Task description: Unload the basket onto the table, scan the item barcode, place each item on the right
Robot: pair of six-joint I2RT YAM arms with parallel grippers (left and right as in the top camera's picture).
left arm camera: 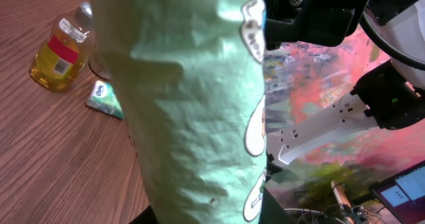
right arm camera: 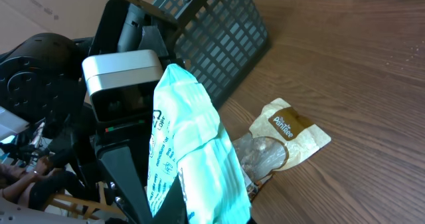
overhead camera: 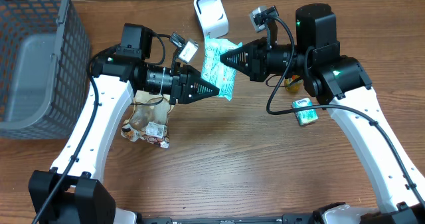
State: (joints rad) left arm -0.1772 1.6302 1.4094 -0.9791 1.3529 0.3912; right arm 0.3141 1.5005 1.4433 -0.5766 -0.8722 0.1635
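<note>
Left arm (overhead camera: pixel 99 117) extended rightward, right arm (overhead camera: pixel 362 117) leftward, wrists level. Left gripper (overhead camera: pixel 216 91) part open at packet's edge, right gripper (overhead camera: pixel 222 58) pinched on mint-green packet (overhead camera: pixel 214 71).

A grey mesh basket (overhead camera: pixel 40 58) is sitting at the upper left of the overhead frame, on the wooden table (overhead camera: pixel 232 171). A tan-and-clear snack bag (overhead camera: pixel 147 125) is lying left of centre. At right, a small green packet (overhead camera: pixel 305 111) is lying flat, and a yellow bottle (overhead camera: pixel 292 84) is peeking out just above it, mostly hidden.
</note>
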